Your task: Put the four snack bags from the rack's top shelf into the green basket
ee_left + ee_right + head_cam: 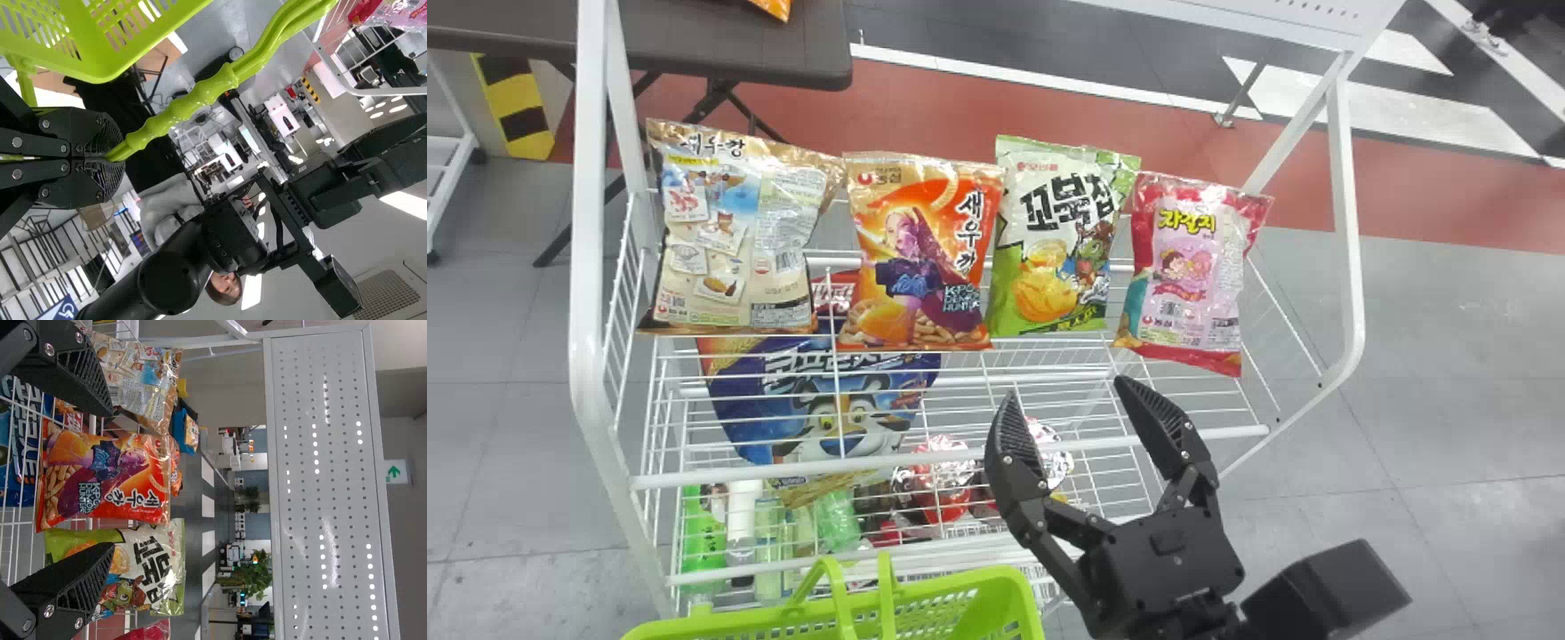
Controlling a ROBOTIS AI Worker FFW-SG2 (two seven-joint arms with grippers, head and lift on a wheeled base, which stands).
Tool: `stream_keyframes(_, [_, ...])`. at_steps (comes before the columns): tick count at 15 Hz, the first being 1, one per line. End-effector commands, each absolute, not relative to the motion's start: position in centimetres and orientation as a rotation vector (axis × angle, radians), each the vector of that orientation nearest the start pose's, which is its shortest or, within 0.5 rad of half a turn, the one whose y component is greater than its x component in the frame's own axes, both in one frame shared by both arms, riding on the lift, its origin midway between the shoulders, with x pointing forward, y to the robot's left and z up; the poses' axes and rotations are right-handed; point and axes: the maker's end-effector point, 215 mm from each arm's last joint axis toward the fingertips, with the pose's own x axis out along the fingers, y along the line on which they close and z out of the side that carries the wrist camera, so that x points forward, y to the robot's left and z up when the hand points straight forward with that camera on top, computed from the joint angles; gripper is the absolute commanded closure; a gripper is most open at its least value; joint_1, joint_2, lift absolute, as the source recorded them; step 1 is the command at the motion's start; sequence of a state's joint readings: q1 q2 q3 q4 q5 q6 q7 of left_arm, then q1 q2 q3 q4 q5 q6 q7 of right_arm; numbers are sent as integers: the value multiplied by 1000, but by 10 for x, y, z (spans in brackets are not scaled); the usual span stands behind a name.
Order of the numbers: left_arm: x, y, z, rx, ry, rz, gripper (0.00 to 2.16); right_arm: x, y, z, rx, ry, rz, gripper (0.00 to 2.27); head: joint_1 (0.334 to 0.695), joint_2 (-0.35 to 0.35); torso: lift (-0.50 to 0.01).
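Four snack bags stand side by side in a row on the top shelf [960,464] of the white wire rack [588,267]. From left to right come a cream bag [734,240] with pale blue on it, an orange bag [916,258], a green-and-white bag [1054,249] and a pink bag [1192,267]. The right gripper [1067,388] is on the near side of the row, its two black fingers spread wide with nothing between them; in the head view its tips lie just below the green-and-white and pink bags. The green basket [1000,587] is at the near side of the rack, at the bottom of the head view. In the left wrist view, the left gripper [110,158] has its fingers closed on the basket's bright green handle [200,100], pinching its end, with the basket's slotted wall near them. Lower in the rack, seen through the shelf wires, are a large blue bag [818,400] with a cartoon tiger, some red packages [943,493] and a few bottles [743,524].
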State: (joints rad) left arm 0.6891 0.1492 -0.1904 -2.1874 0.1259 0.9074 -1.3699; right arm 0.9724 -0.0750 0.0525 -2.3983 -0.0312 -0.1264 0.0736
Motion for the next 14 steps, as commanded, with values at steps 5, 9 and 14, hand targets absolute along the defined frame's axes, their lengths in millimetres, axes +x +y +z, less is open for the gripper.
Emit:
stream_keyframes(5, [99, -28, -400, -692, 870, -1523, 1534, 360, -169, -286, 30, -47, 187, 127, 695, -350, 0])
stream_keyframes(9, [97, -27, -402, -679, 893, -1530, 1534, 434, -103, -315, 67, -7, 306, 130, 695, -350, 0])
stream_keyframes(14, [97, -27, -402, -675, 894, -1535, 1534, 510, -26, -343, 61, 56, 406, 147, 695, -190, 0])
